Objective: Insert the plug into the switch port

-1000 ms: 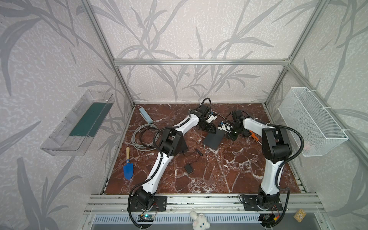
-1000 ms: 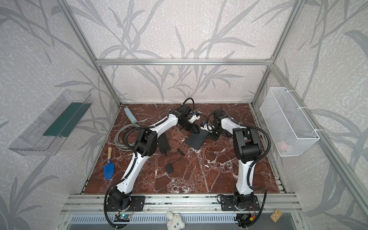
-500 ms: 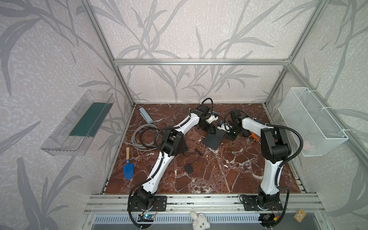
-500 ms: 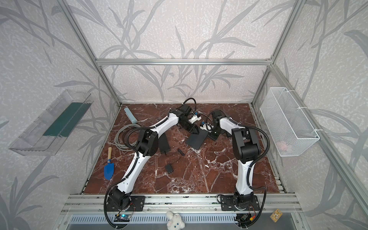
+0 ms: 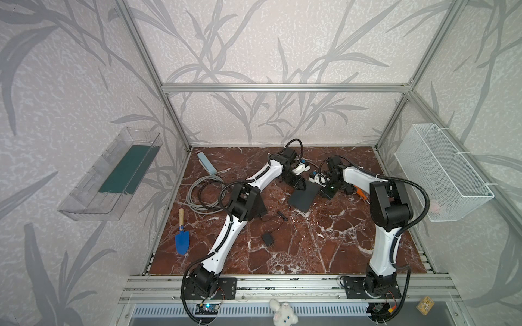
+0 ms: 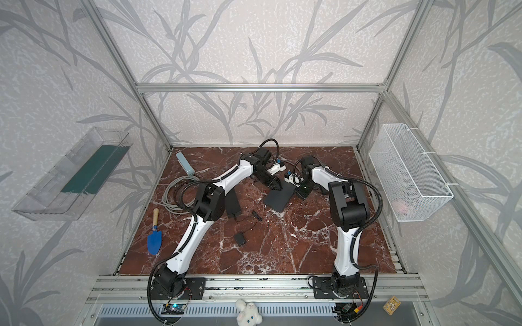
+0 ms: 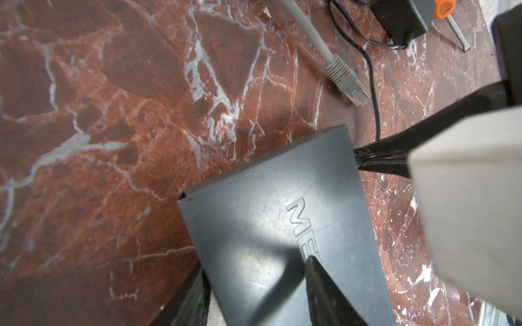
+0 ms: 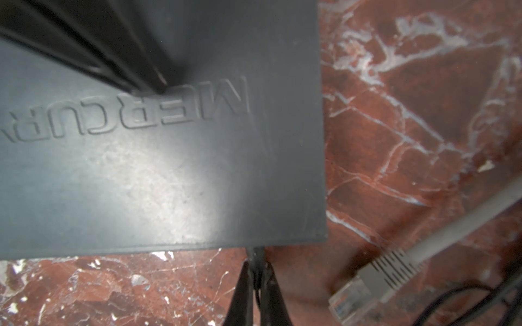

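Note:
The dark grey switch point(image 5: 303, 197) point(image 6: 278, 199) point(image 7: 282, 225) point(image 8: 169, 169) lies at the back middle of the marble floor. My left gripper point(image 5: 299, 185) point(image 7: 255, 266) is shut on it, one finger on its lettered top and the other at its edge. Pinched in my shut right gripper point(image 5: 318, 186) point(image 8: 255, 268) is a thin black plug point(image 8: 255, 252), its tip against the switch's side edge. Its thin black cord point(image 7: 374, 113) trails away. Whether the plug sits in a port is hidden. A grey network connector point(image 7: 347, 81) point(image 8: 367, 285) lies loose beside the switch.
A black power adapter point(image 7: 401, 17) and an orange-handled screwdriver point(image 5: 359, 192) lie behind the right gripper. A grey cable coil point(image 5: 203, 194), blue trowel point(image 5: 181, 242), another black adapter point(image 5: 267, 238) and a pale case point(image 5: 207, 166) are on the floor. A wire basket point(image 5: 440, 172) hangs right.
The right arm has edged slightly left toward the switch. The left arm has edged slightly right, and the switch has stayed put.

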